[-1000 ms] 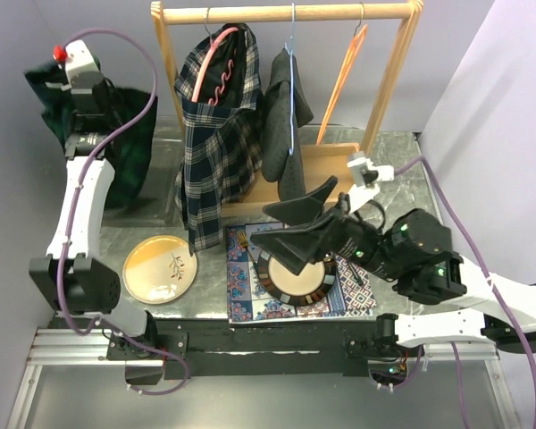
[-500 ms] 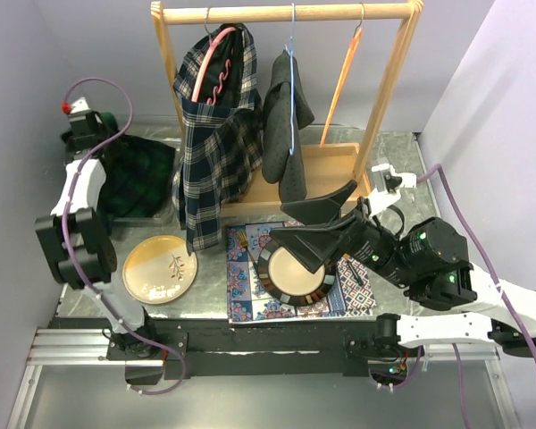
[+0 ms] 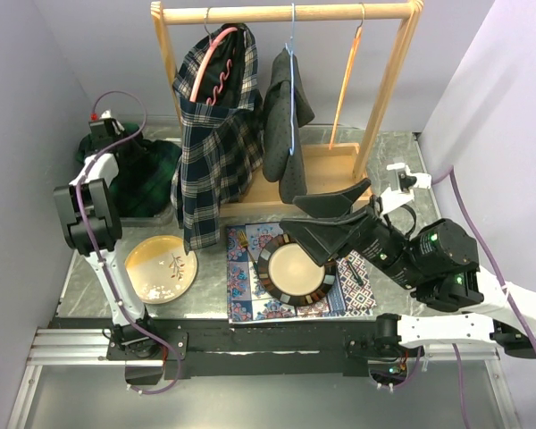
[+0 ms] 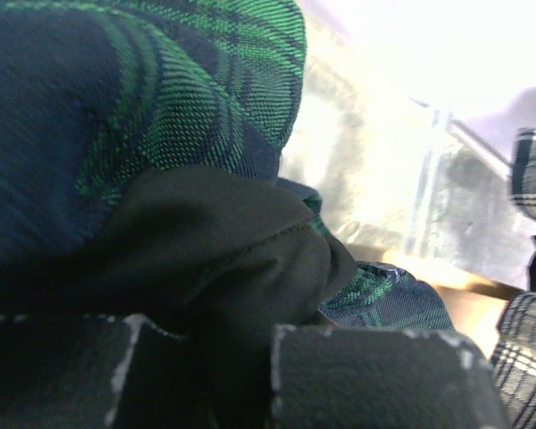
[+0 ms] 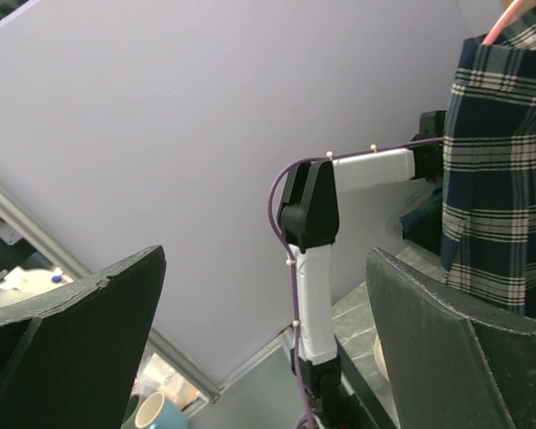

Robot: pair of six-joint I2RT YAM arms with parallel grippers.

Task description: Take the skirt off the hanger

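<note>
Black and spread wide, the right fingers (image 3: 313, 237) hang empty over the striped-rim plate (image 3: 295, 273) near the front edge. Farther back on the left, the green tartan skirt (image 3: 147, 174) lies heaped on the grey surface (image 3: 205, 290), right beside the wooden rack (image 3: 286, 12). The left fingers (image 4: 384, 380) are down in the heap, drawn close, with a fold of its dark lining bunched between them. I'd say they are gripping it. At the back, an orange hanger (image 3: 344, 80) hangs bare on the rack. The skirt looks to be off its hanger; what is left, by my reckoning, is letting go and drawing clear.
</note>
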